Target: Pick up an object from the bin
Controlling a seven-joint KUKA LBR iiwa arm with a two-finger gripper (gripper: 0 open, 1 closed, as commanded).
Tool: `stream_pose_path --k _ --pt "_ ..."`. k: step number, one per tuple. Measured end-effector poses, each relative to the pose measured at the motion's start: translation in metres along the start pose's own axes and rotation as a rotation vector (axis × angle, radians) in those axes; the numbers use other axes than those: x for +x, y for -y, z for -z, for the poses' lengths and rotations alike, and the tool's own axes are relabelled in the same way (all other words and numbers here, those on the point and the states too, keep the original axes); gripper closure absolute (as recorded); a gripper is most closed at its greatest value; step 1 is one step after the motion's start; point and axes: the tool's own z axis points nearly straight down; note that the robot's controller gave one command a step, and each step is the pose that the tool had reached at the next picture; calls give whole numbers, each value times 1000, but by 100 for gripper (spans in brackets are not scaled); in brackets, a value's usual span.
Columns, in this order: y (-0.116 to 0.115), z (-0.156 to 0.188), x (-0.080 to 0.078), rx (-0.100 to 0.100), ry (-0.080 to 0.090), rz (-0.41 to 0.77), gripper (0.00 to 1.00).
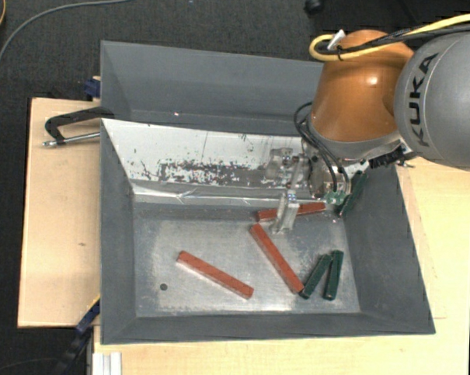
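Observation:
My gripper (283,221) hangs low over the back right part of the bin floor, close to the back wall. Its tip is right at a short red stick (310,209) that lies along the foot of the back wall, partly hidden behind the gripper. A longer red stick (277,258) runs diagonally from just below the tip toward the front right. Whether the tip touches either stick I cannot tell.
Two dark green sticks (325,274) lie side by side at the front right, by the lower end of the diagonal stick. Another red stick (214,274) lies aslant on the floor at front centre-left. The orange-covered wrist overhangs the bin's back right corner.

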Motion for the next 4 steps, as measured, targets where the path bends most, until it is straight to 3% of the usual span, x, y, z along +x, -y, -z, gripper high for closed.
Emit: stream_pose_path --k 1,2,3,4 --pt "-14 -9 33 1 -3 90 0" --pt "-83 -98 30 0 -2 319 0" --pt "-111 -143 74 -1 -7 455 0" --pt "-110 -142 72 0 -3 453 100"
